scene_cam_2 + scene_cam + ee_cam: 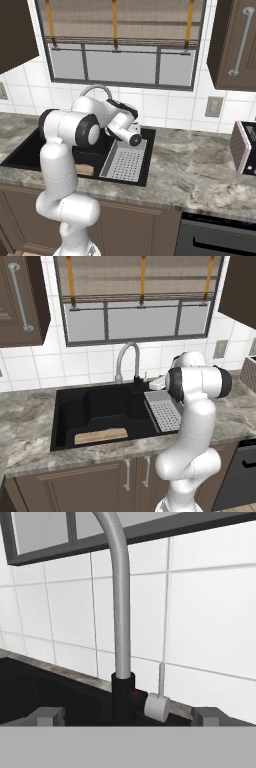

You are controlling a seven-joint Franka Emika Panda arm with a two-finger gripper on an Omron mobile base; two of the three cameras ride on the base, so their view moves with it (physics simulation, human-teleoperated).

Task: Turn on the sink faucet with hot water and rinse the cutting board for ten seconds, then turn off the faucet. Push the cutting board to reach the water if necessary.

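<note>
Gripper, fingers spread and empty, faces the faucet lever. Board lies at the sink's near edge, left of the spout. Risk: fingers slipping past the small lever, or turning it cold.

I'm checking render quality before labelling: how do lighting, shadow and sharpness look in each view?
Left base view: flat, even light; the black sink swallows detail, the cutting board stays legible. Right base view: soft, slightly blurred edges, no glare on the counter. Hand view: sink faucet and its lever sharp, evenly lit tiles, no cast shadows.
</note>
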